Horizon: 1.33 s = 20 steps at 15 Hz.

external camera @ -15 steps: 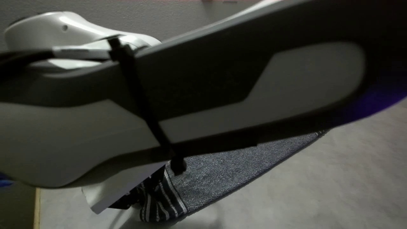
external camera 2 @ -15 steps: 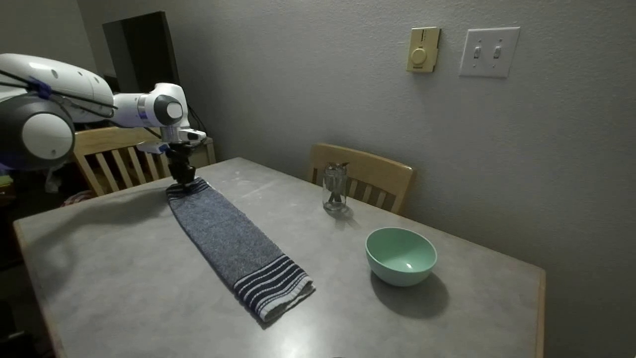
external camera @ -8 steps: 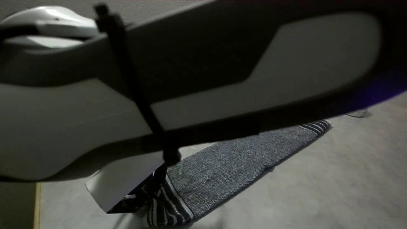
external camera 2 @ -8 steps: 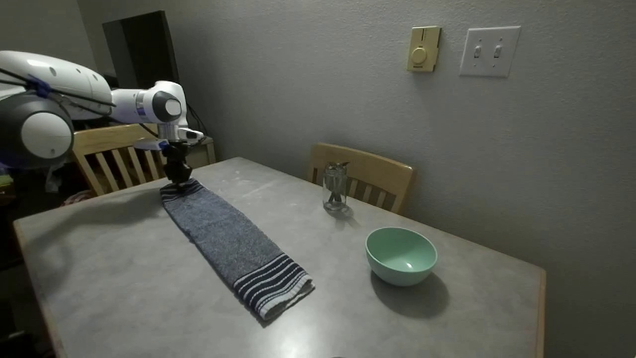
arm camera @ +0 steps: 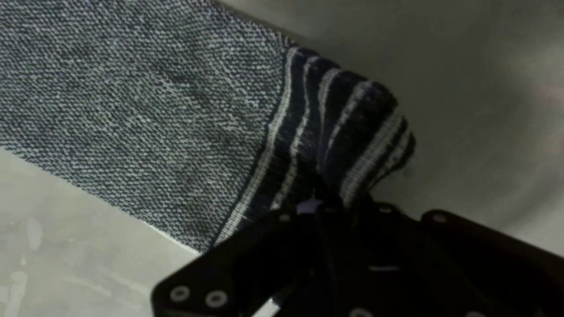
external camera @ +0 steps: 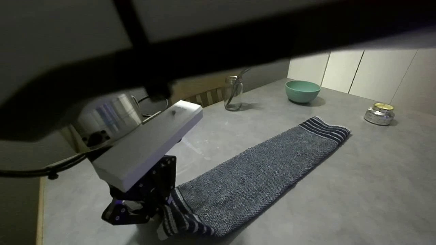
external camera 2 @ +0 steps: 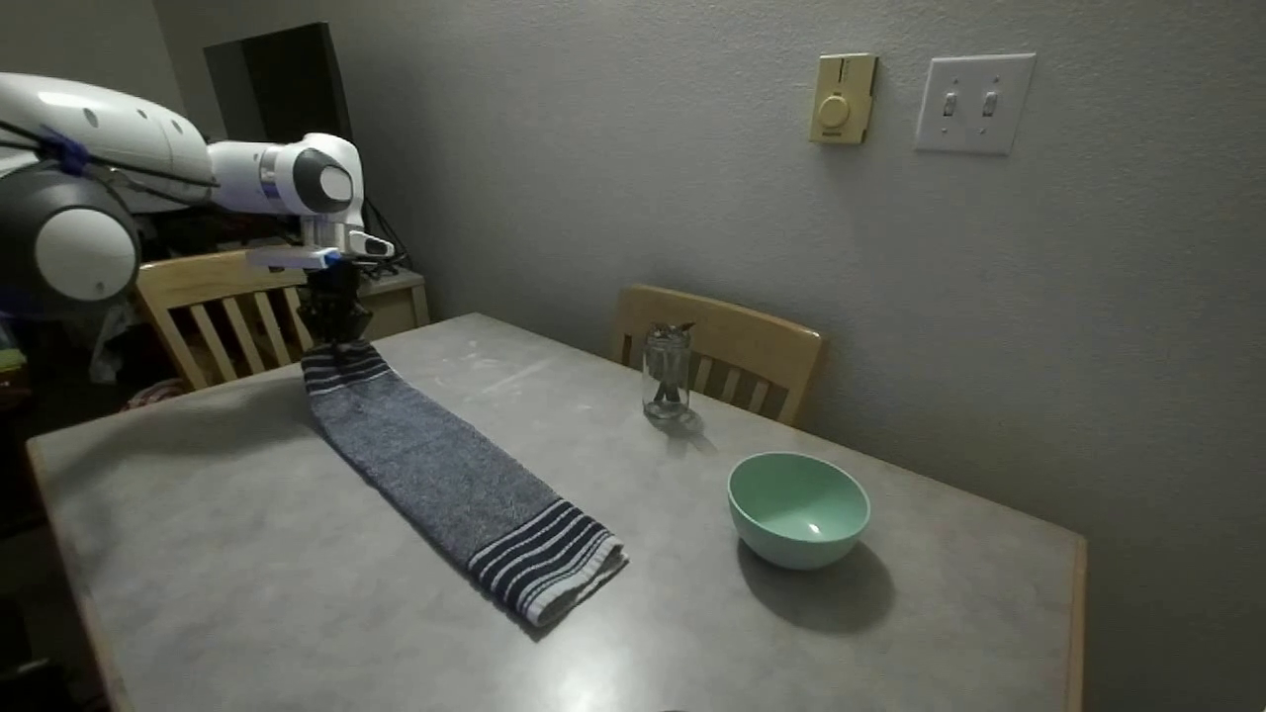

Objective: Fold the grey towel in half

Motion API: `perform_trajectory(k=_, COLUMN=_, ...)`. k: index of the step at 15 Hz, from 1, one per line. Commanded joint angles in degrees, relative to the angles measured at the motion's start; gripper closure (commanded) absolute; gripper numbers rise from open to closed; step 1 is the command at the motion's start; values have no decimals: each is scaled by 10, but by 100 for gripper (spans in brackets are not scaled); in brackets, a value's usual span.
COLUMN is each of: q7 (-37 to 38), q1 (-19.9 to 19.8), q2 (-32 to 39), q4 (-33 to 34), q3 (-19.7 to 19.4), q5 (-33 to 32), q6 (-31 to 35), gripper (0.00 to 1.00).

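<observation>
Bounded by a plain grey wall (external camera 2: 554,178), the desk (external camera 2: 247,534) is dimly lit. Across it the grey towel (external camera 2: 445,465) is stretched lengthwise, apart from the teal bowl (external camera 2: 798,514) and the glass jar (external camera 2: 667,381). Its banded end (arm camera: 348,119) is grasped by the pincer (arm camera: 341,202), which is clenched on the cloth; in the wrist view the stripes are seen gathered into creases there. The opposite end (external camera 2: 549,564) is rested on the desk.

Compared with a second ago, the arm (external camera 2: 119,138) is held higher, and the grasped end appears to be lifted with it. In an exterior view, the bowl and jar, blocked by the arm until now, are uncovered. The opposite end is barely displaced.

By this, the grip is judged to be secured and the lift only just begun; no fold across the length is formed yet. Next, the grasped end should be carried up and over, so that both sets of stripes are matched. Since the cloth is bunched at the grip, a skewed fold may be produced, and the towel may be dragged if it is pulled sideways.
</observation>
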Motion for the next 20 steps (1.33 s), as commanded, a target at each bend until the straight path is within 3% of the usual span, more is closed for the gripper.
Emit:
perform_trajectory(k=1, q7=-33, q1=-8, q2=-28, q4=-14, q3=-1, q5=14, q6=-43, gripper=98)
perform_trajectory(k=9, q7=-16, q1=-13, q2=-54, q4=-7, q3=-10, q5=10, q6=-70, gripper=98)
perform_trajectory(k=20, q7=72, q1=-17, q2=-89, q4=-5, q3=-22, q5=8, q6=-69, gripper=98)
